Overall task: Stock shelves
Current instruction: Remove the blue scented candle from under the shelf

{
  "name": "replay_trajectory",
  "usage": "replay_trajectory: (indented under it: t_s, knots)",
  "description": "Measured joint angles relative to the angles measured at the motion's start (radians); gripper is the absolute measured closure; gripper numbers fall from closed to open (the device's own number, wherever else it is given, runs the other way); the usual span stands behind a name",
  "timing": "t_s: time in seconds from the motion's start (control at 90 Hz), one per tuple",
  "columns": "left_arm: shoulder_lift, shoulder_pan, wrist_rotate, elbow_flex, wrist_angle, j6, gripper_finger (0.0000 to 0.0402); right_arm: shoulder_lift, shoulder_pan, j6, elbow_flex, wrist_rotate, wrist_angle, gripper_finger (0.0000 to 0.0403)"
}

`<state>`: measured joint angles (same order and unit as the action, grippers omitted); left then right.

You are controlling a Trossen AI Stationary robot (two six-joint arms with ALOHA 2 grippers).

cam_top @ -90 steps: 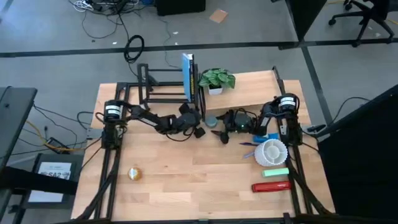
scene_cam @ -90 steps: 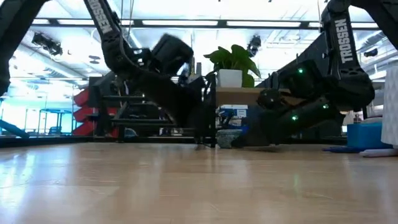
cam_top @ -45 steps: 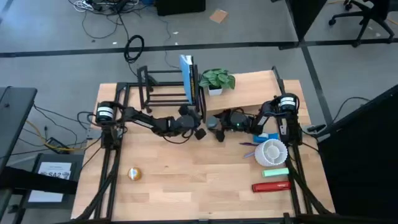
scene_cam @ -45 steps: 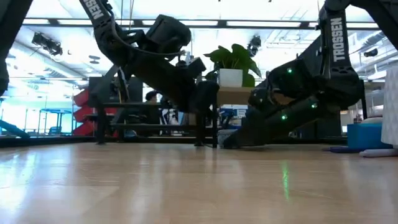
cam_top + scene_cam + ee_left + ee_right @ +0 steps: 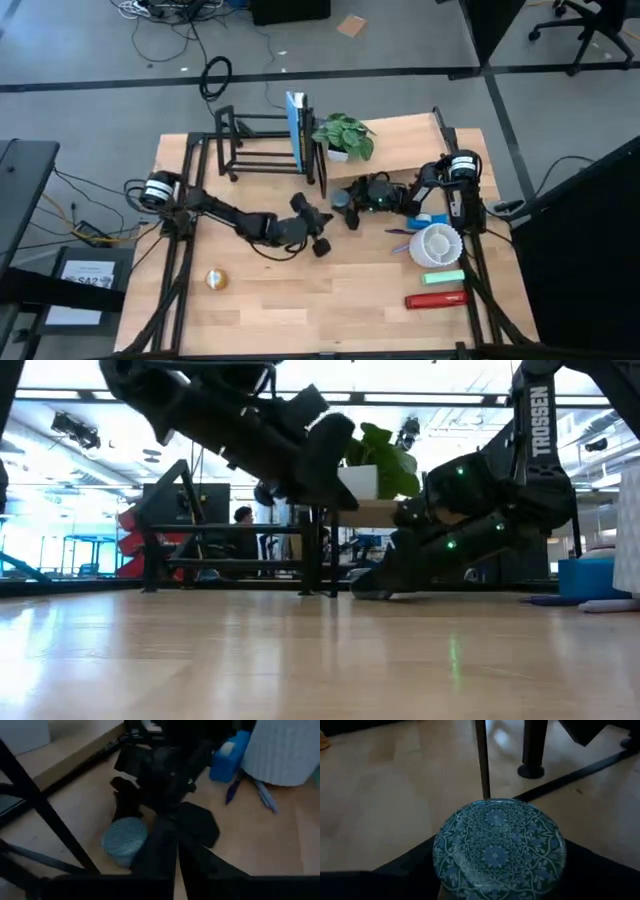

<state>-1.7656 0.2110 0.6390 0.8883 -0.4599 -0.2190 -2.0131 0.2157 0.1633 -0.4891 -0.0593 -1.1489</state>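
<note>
Two hands work near the plank stand. Right hand clamps a blue-lidded jar just in front of it, low, likely to slide underneath. Left hand hovers beside, grip unclear. Rack sits alongside.

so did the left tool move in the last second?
Yes. In the high view the left tool has pulled back from the blue book on the rack, toward the table's near edge.
</note>
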Motion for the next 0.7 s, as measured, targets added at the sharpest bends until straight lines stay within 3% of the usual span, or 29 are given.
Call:
replay_trajectory:
  t_s: [0.267, 0.433, 0.7]
  knots:
    - [-0.005, -0.009, 0.035, 0.0, 0.054, -0.047, 0.0402, 0.003, -0.074, 0.094, 0.024, -0.034, 0.002, 0.014]
    - [-0.054, -0.07, 0.049, -0.01, 0.06, -0.047, 0.0402, 0.005, -0.149, 0.14, 0.05, -0.068, -0.033, 0.014]
    - [-0.15, -0.166, 0.049, -0.01, -0.05, -0.022, 0.0402, 0.098, -0.267, 0.19, 0.062, -0.157, 0.06, 0.014]
